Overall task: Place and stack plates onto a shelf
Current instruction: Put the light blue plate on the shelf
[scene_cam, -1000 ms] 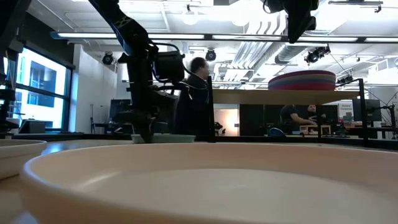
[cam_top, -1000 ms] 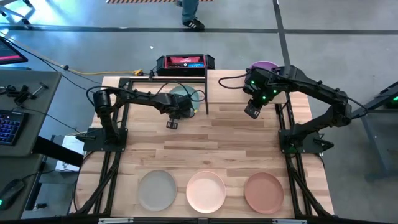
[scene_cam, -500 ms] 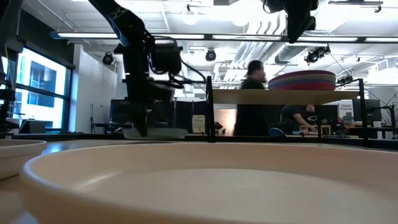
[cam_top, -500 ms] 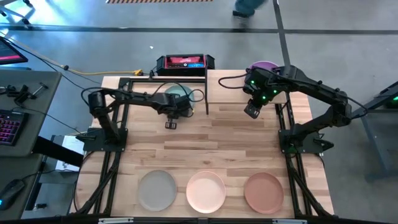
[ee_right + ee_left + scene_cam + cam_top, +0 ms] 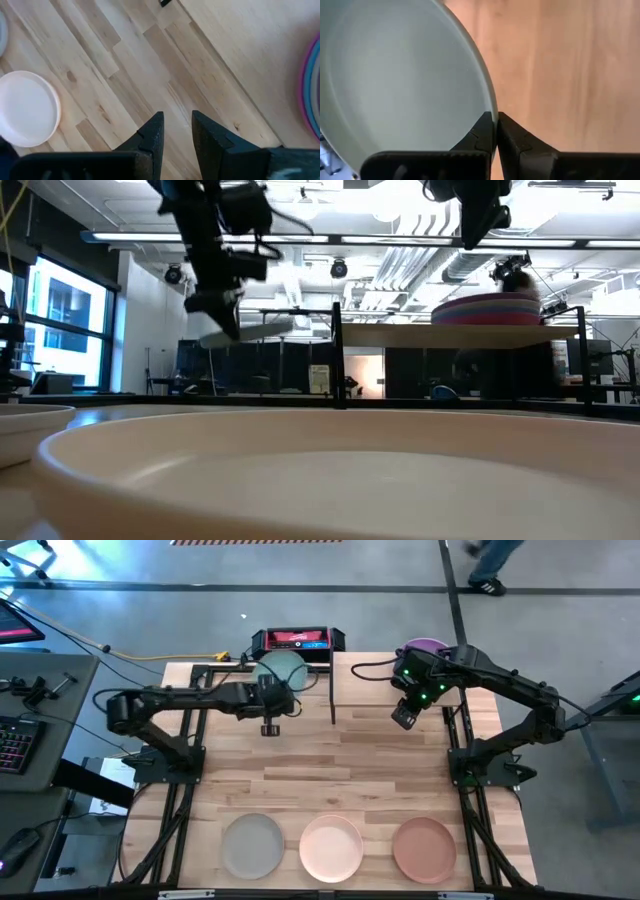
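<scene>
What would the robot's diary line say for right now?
left end effector: shut on teal plate, lifted near shelf | right end effector: open, waiting | three plates on table

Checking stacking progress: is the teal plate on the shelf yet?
No. The left claw holds the teal plate in the air, level with the shelf.

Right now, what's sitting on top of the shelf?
A stack of plates sits on the shelf: purple on top, with magenta and blue rims below. The lower plates' faces are covered.
</scene>
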